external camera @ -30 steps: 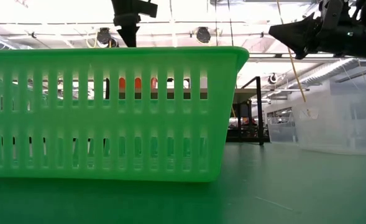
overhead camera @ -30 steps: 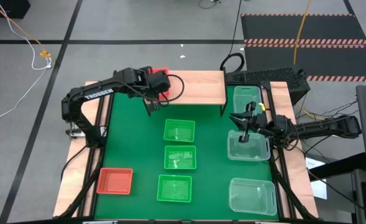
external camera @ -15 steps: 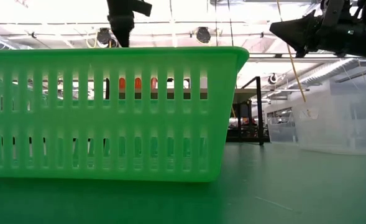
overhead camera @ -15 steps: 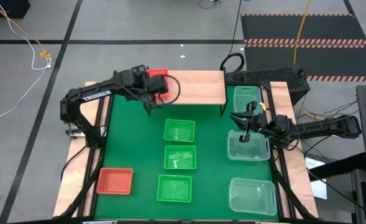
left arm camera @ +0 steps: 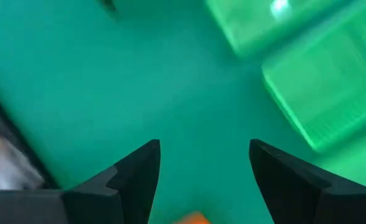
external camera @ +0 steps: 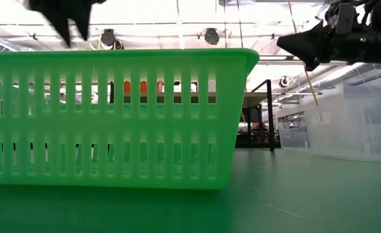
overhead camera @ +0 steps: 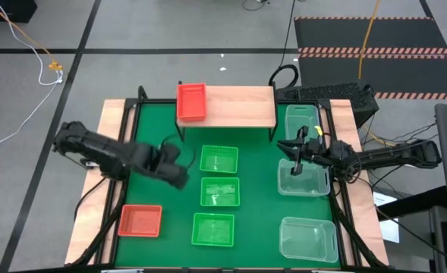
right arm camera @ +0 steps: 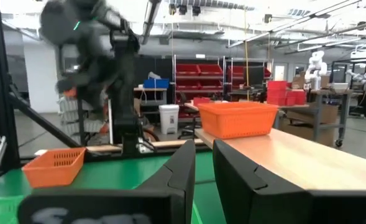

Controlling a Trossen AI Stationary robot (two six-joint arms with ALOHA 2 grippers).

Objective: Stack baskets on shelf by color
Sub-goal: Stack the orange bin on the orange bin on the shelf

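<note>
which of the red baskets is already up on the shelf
The red basket at the shelf's left end. The other red basket visible sits on the green mat near the table's front-left corner.

Green basket (external camera: 112, 116) filling the near left, standing on green mat (external camera: 293, 200). Clear basket (external camera: 355, 123) far right. Dark arm parts overhead; through slots, possibly red baskets (external camera: 142, 87).

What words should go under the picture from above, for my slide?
One red basket sits on the shelf; the left tool, open, hangs over the mat near three green baskets.
</note>
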